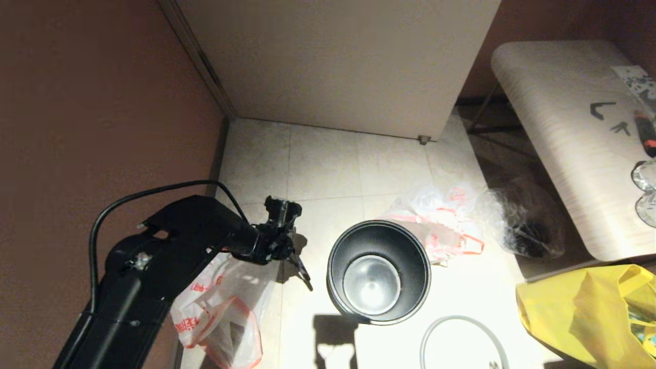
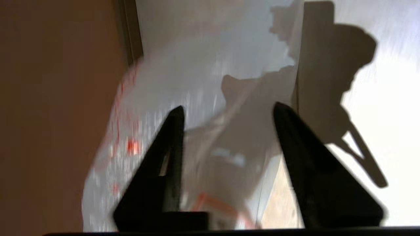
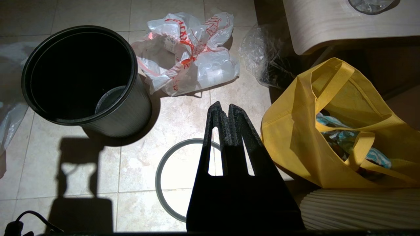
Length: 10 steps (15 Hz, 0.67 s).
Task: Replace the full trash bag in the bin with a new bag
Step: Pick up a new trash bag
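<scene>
The black bin [image 1: 378, 271] [image 3: 82, 75] stands unlined on the floor tiles, its shiny metal bottom showing. The full trash bag [image 1: 441, 225] [image 3: 193, 59], white with red print and bottles showing through, lies right behind the bin. The limp new bag [image 1: 220, 307] [image 2: 131, 144] lies by the left wall, partly under my left arm. My left gripper [image 1: 293, 253] [image 2: 228, 106] hangs open just above this bag, with nothing gripped. The grey rim ring [image 1: 461, 328] [image 3: 164, 157] lies loose in front of the bin. My right gripper [image 3: 223, 108] is shut and empty above the ring, out of the head view.
A big yellow bag [image 1: 584, 312] [image 3: 328, 131] sits at the right. Clear crinkly wrap [image 1: 517, 220] [image 3: 262, 55] lies beside the full bag, under a pale table [image 1: 564, 128]. A brown wall closes the left side and a white panel [image 1: 333, 61] the back.
</scene>
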Tool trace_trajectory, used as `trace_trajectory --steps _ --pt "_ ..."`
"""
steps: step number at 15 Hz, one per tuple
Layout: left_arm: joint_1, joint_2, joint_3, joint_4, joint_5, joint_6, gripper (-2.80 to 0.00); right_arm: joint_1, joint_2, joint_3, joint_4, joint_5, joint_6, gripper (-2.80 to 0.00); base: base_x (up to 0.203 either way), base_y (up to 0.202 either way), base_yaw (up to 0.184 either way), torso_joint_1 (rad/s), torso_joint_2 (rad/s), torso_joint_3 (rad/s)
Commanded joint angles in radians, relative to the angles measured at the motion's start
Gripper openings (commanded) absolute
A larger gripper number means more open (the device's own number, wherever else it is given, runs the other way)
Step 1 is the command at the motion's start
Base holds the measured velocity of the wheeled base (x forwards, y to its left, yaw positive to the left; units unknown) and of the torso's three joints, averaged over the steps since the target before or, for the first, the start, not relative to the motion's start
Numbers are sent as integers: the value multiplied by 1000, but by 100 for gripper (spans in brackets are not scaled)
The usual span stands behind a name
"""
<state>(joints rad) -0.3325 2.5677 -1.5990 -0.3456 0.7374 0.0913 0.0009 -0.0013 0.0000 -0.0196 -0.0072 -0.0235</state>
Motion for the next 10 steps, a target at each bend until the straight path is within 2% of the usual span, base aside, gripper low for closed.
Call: trace_trajectory --steps 1,2,4,6,9,10 --pt "7 80 -199 117 5 4 0 1 1 9 0 1 -1 -280 0 0 0 0 0 0" --pt "10 119 -300 182 1 9 0 1 1 9 0 3 -1 -280 0 0 0 0 0 0" --pt "15 218 -387 246 -27 59 0 1 1 9 0 0 0 -280 0 0 0 0 0 0" --pt "35 302 -384 168 -27 84 0 1 1 9 0 1 -1 -280 0 0 0 0 0 0" --pt "86 331 -374 27 116 89 0 1 1 9 0 0 -1 -280 0 0 0 0 0 0" --pt "95 318 -374 -8 126 88 0 1 1 9 0 0 0 -280 0 0 0 0 0 0"
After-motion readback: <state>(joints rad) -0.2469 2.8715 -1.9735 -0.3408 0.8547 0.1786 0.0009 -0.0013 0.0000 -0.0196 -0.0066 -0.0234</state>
